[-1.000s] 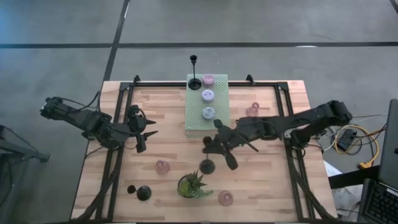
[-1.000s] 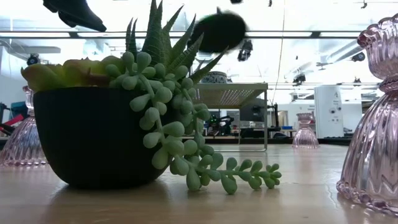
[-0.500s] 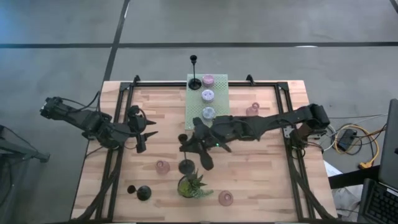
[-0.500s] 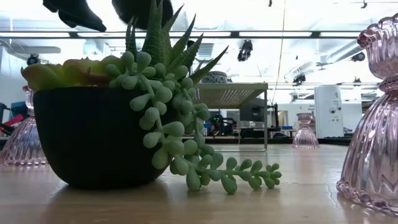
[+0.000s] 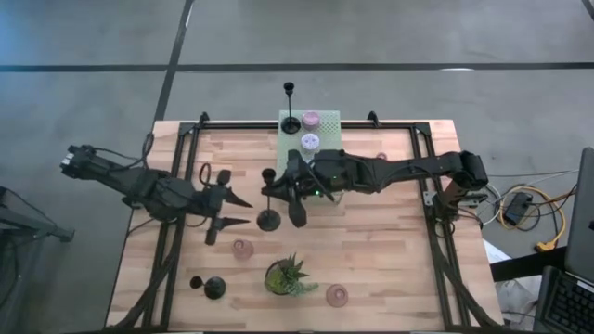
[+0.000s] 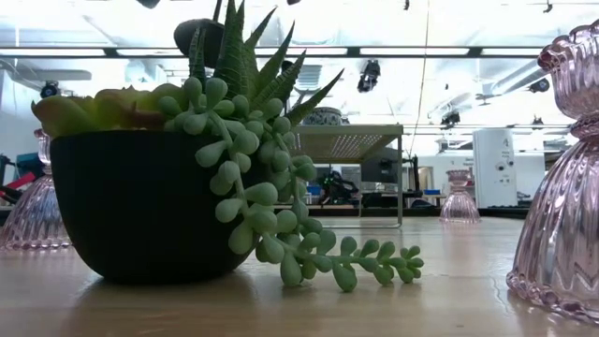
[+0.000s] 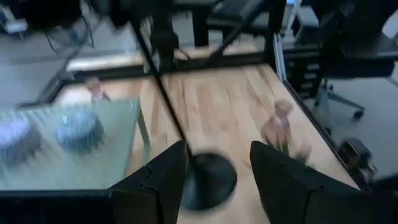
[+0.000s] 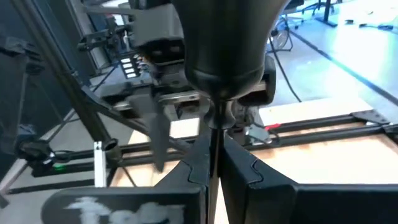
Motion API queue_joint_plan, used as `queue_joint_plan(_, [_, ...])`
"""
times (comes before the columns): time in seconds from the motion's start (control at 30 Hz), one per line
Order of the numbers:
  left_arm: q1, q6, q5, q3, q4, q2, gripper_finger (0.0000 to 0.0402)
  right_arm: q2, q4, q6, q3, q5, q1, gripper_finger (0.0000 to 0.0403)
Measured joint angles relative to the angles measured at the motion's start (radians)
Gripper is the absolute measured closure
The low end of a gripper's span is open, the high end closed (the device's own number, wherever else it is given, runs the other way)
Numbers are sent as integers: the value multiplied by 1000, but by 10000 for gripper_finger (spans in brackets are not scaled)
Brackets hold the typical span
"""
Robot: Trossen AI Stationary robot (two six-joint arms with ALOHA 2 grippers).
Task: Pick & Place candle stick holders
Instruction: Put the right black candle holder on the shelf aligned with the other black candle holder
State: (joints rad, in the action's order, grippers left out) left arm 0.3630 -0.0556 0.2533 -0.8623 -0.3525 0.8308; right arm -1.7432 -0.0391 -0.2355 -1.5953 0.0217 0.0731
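Observation:
My right gripper (image 5: 276,193) reaches from the table's right to its middle and is shut on a black candle stick holder (image 5: 268,209) with a round base and a thin stem. My left gripper (image 5: 243,211) is open just left of that holder's base (image 7: 208,180), which shows between its fingers without touching them. A second black holder (image 5: 290,109) stands on the pale green perforated box (image 5: 320,167), with lilac-grey holders (image 5: 309,141) beside it. Pink glass holders stand on the table (image 5: 243,248) (image 5: 337,295) (image 5: 379,163). A third black holder (image 5: 213,287) stands near the front left. My right gripper pinches the black holder's thin stem (image 8: 212,134) between its two fingers, below the cup (image 8: 224,43). The fingers come level from the table's right and lie across the stem. The holder is lifted clear of the table and tilted, base (image 5: 268,220) toward the near edge.
A spiky green potted plant (image 5: 288,276) stands near the front edge, close before the low camera (image 6: 187,168). The box takes up the far middle of the table. Dark frame rails (image 5: 176,232) run along the left and right sides.
My right gripper has carried the black holder toward the table's left edge and then toward the far edge, clear of the table throughout. My left gripper has moved toward the right and a little nearer, up to the holder's base.

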Motion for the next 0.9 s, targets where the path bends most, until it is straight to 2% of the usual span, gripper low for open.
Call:
queue_joint_plan(0.23, [-83, 14, -34, 0, 131, 83, 218, 0, 0, 30, -22, 16, -12, 392])
queue_joint_plan(0.33, [-132, 8, -89, -3, 166, 107, 218, 0, -3, 30, -28, 35, -11, 392])
queue_joint_plan(0.47, [-184, 0, -168, -35, 179, 145, 218, 0, 0, 32, -31, 39, -11, 392])
queue_joint_plan(0.63, [-210, 26, -196, -79, 180, 181, 220, 0, -6, 31, -31, 38, -11, 392])
queue_joint_plan(0.77, [-214, 45, -202, -115, 180, 191, 236, 0, -11, 30, -29, 38, -10, 392])
queue_joint_plan(0.9, [-221, 56, -203, -127, 184, 190, 280, 0, -9, 31, -28, 38, -11, 392])
